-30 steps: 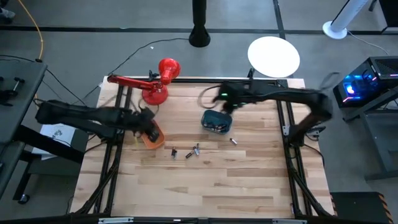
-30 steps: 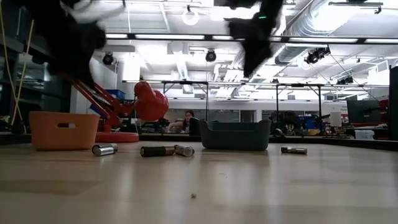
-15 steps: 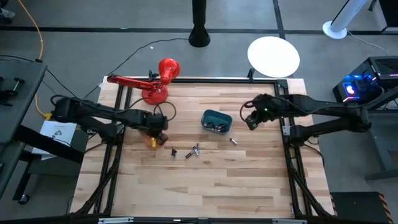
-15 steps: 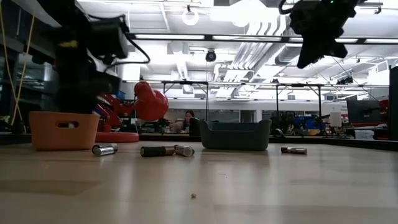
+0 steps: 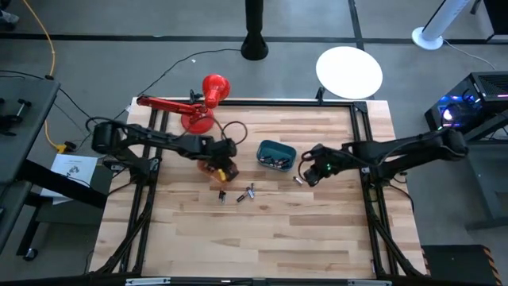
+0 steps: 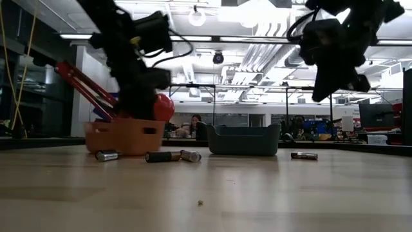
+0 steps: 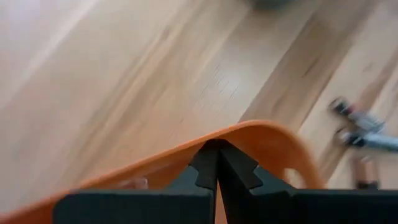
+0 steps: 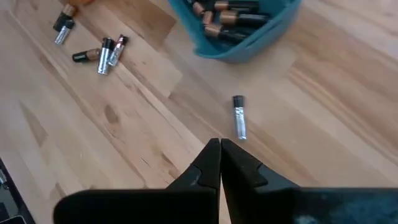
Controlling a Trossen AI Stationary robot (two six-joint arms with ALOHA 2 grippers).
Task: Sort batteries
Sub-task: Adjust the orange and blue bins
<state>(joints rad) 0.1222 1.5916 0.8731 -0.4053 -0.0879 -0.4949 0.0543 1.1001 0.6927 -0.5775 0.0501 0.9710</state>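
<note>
While my left gripper [image 7: 217,163] is pinched shut on the rim of the orange bin [image 5: 217,169], that bin sits toward the back half of the tabletop, left of centre, just behind the loose cluster of batteries [image 5: 238,194]. My right gripper [image 8: 220,160] hangs above the wood with its fingers pressed together and nothing between them, just beside the lone silver battery [image 8: 239,117], which lies right of the teal bin [image 5: 276,156].

For the right side, my judgement is that the fingers must spread before I descend. That battery is a small cylinder and will roll if one finger touches first, so I should straddle it across its narrow width and close evenly. In the right wrist view its long axis runs almost straight away from my fingers, dark cap at the far end, so I will likely not need to turn the wrist to put the fingers on either side of it.

For the left side, I should keep the bin low and level, with its wall short of the cluster so nothing is knocked.

The cluster sits near the middle of the tabletop: two batteries lie side by side, nearly touching and roughly parallel, with another lying at an angle next to them and two apart toward the orange bin. More batteries [image 8: 225,18] are heaped in the teal bin, pointing in mixed directions.
</note>
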